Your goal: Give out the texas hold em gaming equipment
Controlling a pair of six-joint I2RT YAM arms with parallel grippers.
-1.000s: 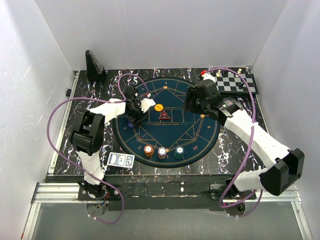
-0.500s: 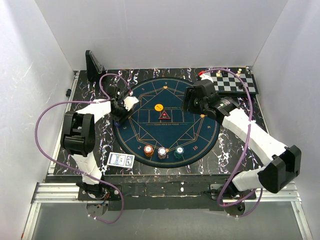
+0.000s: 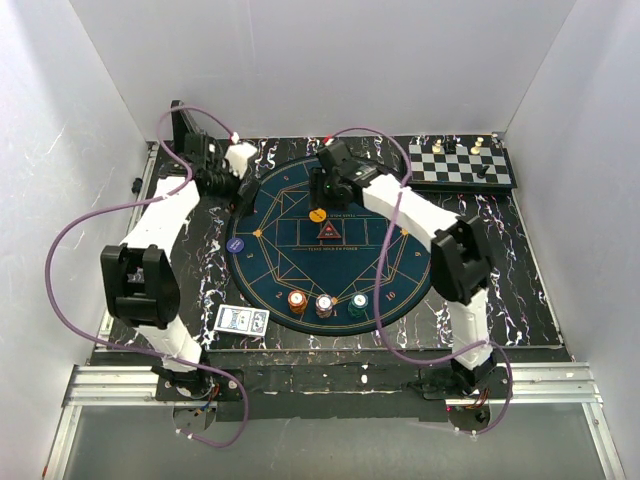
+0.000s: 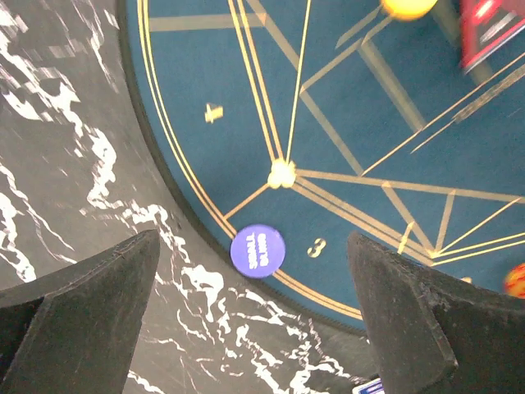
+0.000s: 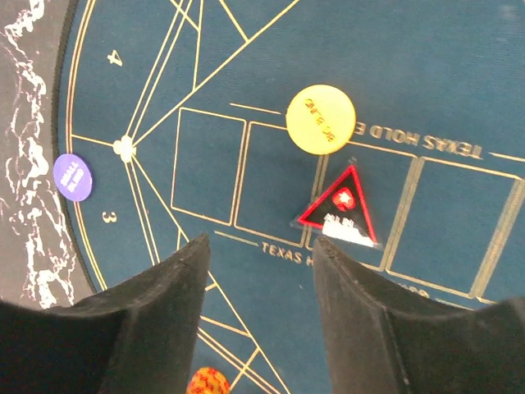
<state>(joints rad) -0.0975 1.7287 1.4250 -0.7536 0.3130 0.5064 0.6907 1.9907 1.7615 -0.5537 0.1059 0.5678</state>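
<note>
A purple chip (image 4: 257,251) lies flat on the left rim of the round blue mat (image 3: 400,255). My left gripper (image 4: 253,240) hovers above it, open and empty. In the top view this gripper (image 3: 240,195) is at the mat's far left. My right gripper (image 5: 262,242) is open and empty over the mat's centre (image 3: 325,195). Just beyond its tips are a yellow chip (image 5: 321,119) and a red-edged triangular marker (image 5: 339,209). Orange (image 3: 298,300), white (image 3: 325,304) and teal (image 3: 357,304) chip stacks stand at the mat's near edge. Blue-backed cards (image 3: 241,319) lie at the near left.
A chessboard (image 3: 462,163) with pieces sits at the far right corner. A black stand (image 3: 185,125) stands at the far left corner. White walls close in the black marble table (image 3: 500,300) on three sides. The arms' purple cables loop over it.
The left gripper opened, left the purple chip on the mat's left rim and drew back toward the far left. The right arm swung left over the mat centre, its jaws slightly narrower.
</note>
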